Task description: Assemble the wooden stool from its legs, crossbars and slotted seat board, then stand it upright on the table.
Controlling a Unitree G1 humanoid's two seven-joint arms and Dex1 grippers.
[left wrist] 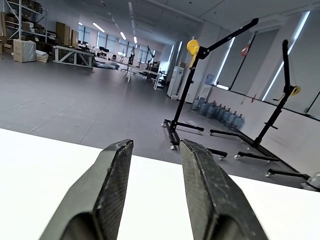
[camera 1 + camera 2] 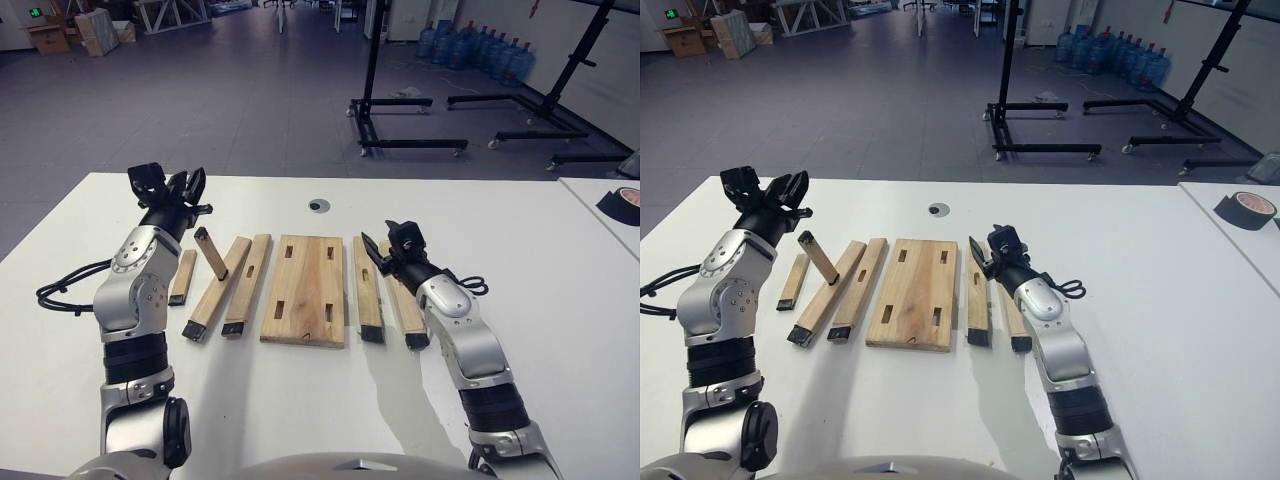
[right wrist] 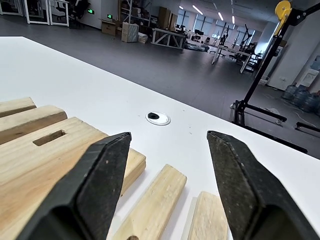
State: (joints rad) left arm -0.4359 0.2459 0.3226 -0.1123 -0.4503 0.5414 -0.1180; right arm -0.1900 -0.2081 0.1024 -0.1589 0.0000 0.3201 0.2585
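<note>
The slotted seat board (image 2: 303,290) lies flat at the table's middle. Left of it lie two long legs (image 2: 247,271) (image 2: 218,290); one short crossbar (image 2: 210,252) stands up from the outer leg, and another (image 2: 183,277) lies flat farther left. Two more legs (image 2: 367,288) (image 2: 406,308) lie right of the board. My left gripper (image 2: 168,182) is open and empty, past the far ends of the left pieces; its fingers (image 1: 115,170) frame bare table. My right gripper (image 2: 386,246) is open and empty over the far ends of the right legs (image 3: 152,205), beside the board (image 3: 40,160).
A round cable hole (image 2: 319,205) sits in the white table (image 2: 500,215) beyond the board. A black cable (image 2: 60,292) loops at the left edge. A roll of black tape (image 2: 1245,210) lies on the neighbouring table at the right. Black frames on wheels stand on the floor behind.
</note>
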